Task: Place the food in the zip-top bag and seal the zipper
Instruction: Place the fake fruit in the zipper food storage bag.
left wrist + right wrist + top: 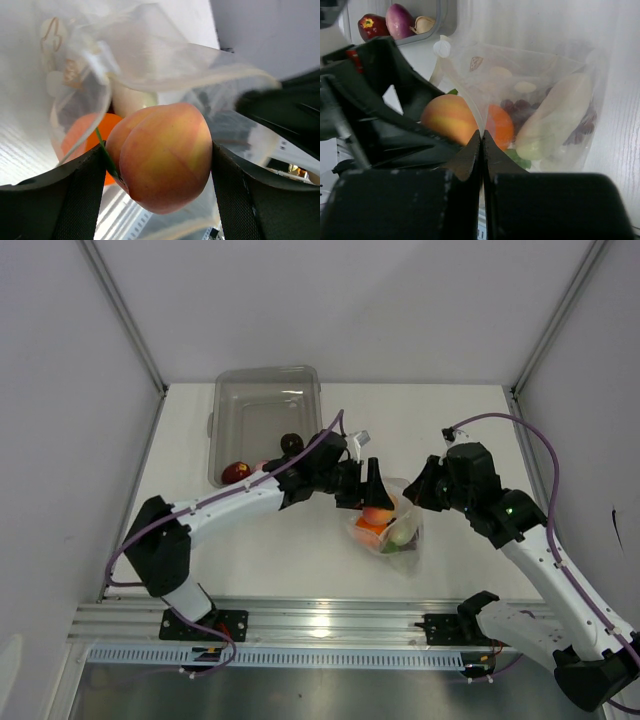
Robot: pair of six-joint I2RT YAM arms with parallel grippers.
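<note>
The clear zip-top bag (400,540) lies mid-table and holds an orange (500,125), a dark red grape bunch (520,109), a white oblong piece (560,112) and a green bit (520,159). My left gripper (375,502) is shut on a peach (165,155) at the bag's mouth; the peach also shows in the right wrist view (449,119). My right gripper (481,142) is shut on the bag's mouth edge and holds it up. It sits at the bag's right in the top view (425,485). The zipper cannot be told apart from the plastic.
A rigid clear bin (265,420) stands at the back left of the table. It holds a red piece (236,472), a pink bulb (399,20), a dark piece (291,443) and a pale piece (423,23). A metal rail (330,615) runs along the near edge.
</note>
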